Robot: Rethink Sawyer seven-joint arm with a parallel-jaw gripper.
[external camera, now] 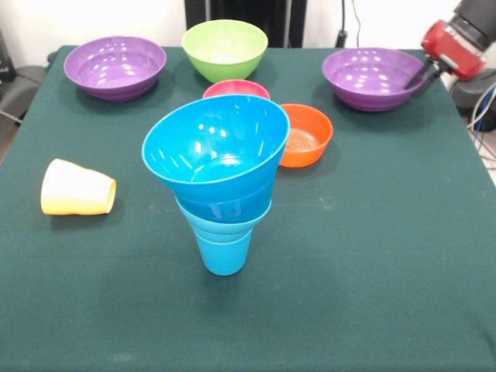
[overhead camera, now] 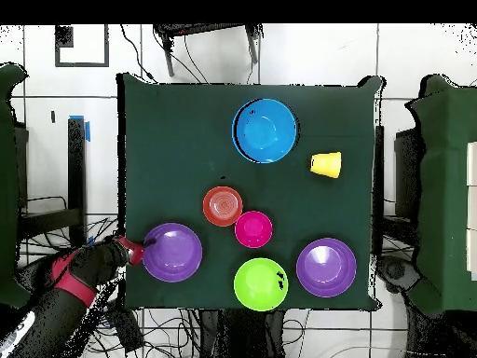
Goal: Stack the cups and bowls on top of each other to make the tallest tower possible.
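The tower [external camera: 219, 182] stands mid-table: a sky-blue tapered cup [external camera: 223, 252] with blue bowls nested in its mouth, the top wide bowl [external camera: 213, 151] tilted; it also shows in the overhead view [overhead camera: 265, 130]. The pale yellow cup [external camera: 76, 188] lies on its side to the left, also in the overhead view [overhead camera: 326, 164]. My gripper [external camera: 425, 74] is at the right rim of a purple bowl [external camera: 373, 77]; in the overhead view the gripper [overhead camera: 138, 250] sits at that bowl's [overhead camera: 172, 252] edge. It grips the rim.
On the green table [external camera: 372, 232] a second purple bowl [external camera: 115, 67], a lime green bowl [external camera: 225, 48], a pink-red bowl [external camera: 235, 89] and an orange bowl [external camera: 304, 136] sit behind the tower. Cables lie on the floor around the table.
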